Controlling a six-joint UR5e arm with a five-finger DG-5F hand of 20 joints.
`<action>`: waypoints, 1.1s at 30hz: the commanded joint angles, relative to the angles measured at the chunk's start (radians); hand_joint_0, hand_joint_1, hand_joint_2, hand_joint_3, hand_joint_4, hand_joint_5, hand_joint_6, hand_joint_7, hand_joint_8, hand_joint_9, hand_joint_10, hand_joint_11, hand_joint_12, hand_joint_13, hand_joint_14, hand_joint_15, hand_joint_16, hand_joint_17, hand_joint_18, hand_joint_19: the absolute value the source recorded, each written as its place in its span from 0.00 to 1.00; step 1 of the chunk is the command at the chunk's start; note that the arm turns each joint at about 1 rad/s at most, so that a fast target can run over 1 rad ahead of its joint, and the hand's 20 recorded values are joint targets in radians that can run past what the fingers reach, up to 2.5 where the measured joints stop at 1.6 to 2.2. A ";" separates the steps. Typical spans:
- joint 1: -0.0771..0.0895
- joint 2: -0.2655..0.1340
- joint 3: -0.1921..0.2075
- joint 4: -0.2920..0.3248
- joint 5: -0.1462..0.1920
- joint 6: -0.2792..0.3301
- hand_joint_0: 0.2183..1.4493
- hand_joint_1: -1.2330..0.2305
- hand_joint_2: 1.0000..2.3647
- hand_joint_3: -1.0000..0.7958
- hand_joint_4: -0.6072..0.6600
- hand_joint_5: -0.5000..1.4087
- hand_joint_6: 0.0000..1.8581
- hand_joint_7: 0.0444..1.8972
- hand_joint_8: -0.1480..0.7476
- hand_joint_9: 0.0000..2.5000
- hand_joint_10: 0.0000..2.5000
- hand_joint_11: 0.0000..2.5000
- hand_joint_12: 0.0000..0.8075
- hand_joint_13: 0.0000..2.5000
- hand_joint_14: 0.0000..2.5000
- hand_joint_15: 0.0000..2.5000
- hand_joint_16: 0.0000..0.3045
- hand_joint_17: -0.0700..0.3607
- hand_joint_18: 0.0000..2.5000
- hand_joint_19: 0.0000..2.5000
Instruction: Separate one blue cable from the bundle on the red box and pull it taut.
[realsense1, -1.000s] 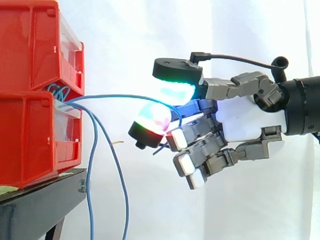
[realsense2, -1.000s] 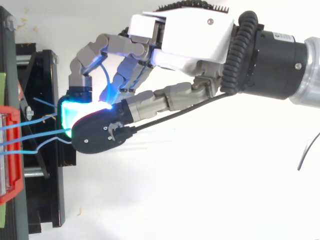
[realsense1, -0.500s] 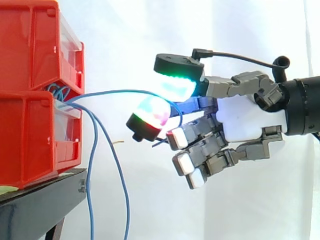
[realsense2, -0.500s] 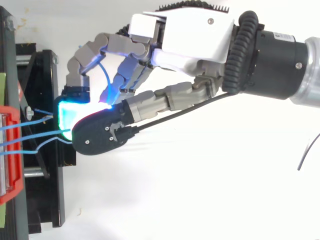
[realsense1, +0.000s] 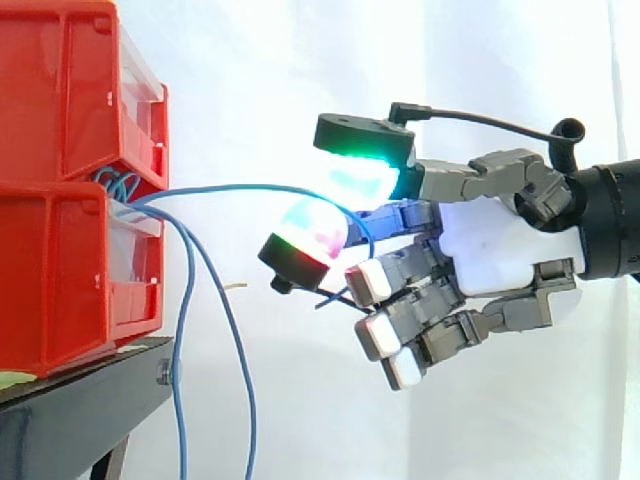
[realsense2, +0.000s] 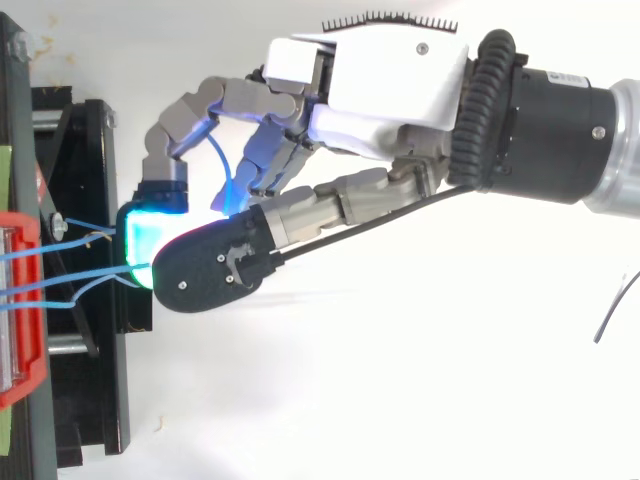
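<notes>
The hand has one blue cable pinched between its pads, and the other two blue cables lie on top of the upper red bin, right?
No: the side view shows the other two blue cables hanging down past the lower red bin. The hand pinches one blue cable between its pads.

Side view sits close, looking level, red bins (realsense1: 62, 250) at frame left; top view looks down, sharing bins and hand (realsense2: 385, 85).

The stacked bins (realsense1: 60, 200) sit on a stand (realsense1: 80, 400), well apart from the hand (realsense1: 500, 250), beyond its fingertips. One cable (realsense1: 250, 187) spans from the bins into the hand's pinch. Other cables (realsense1: 181, 350) hang lower, near the bins.
</notes>
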 joint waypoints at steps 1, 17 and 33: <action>0.004 0.000 -0.001 -0.013 -0.002 0.002 0.35 0.32 0.01 0.39 0.38 0.21 0.52 0.45 0.37 0.46 0.01 0.25 0.39 0.41 0.01 0.25 0.16 0.42 0.29 0.34; 0.010 0.000 -0.004 -0.051 -0.019 0.034 0.31 0.37 0.01 0.34 0.47 0.21 0.51 0.46 0.38 0.47 0.01 0.25 0.41 0.42 0.01 0.25 0.17 0.43 0.29 0.34; 0.010 0.000 -0.004 -0.068 -0.037 0.055 0.29 0.45 0.00 0.29 0.49 0.22 0.49 0.52 0.39 0.49 0.01 0.25 0.41 0.43 0.01 0.25 0.17 0.44 0.30 0.34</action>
